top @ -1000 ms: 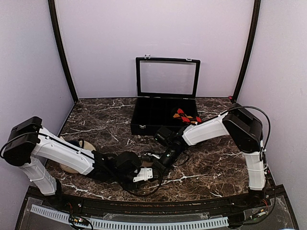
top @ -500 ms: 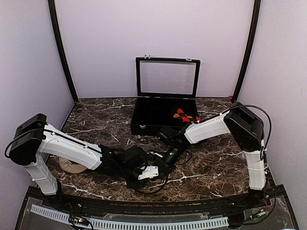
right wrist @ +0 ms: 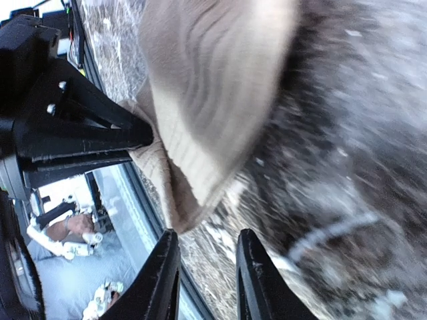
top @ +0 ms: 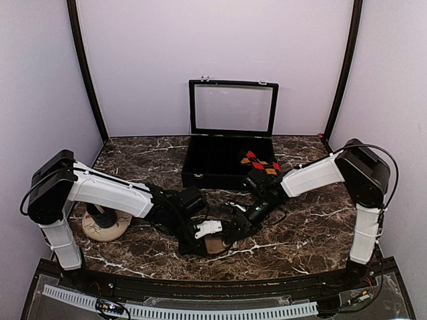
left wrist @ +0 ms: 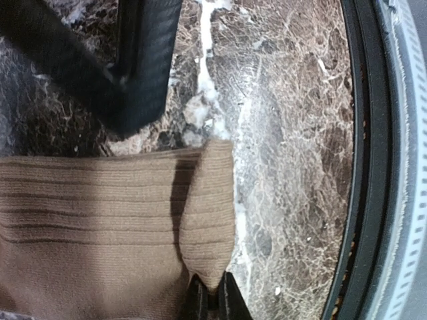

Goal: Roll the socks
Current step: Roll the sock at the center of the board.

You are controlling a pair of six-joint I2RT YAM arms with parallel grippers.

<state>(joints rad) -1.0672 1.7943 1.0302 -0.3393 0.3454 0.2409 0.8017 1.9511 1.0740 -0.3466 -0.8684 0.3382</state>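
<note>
A tan ribbed sock (top: 215, 244) lies on the marble table near the front middle. My left gripper (top: 201, 233) is shut on a raised fold of it; in the left wrist view the fold (left wrist: 208, 220) runs up from the closed fingertips (left wrist: 213, 300). My right gripper (top: 235, 228) is just right of the sock, open and empty. In the right wrist view its gripper (right wrist: 207, 277) has the sock's edge (right wrist: 200, 113) hanging just above and between the two fingers. The left gripper's body (right wrist: 67, 133) shows there, touching the sock.
A round tan plate with a dark object on it (top: 103, 223) lies at the left. An open black case (top: 230, 157) with a glass lid stands at the back, holding red patterned socks (top: 260, 162). The table's black front rim (left wrist: 360, 167) is close by.
My left gripper has moved right along the front of the table with the sock fold. My right arm has swung right and its gripper has shifted with it. The plate at the left is uncovered.
</note>
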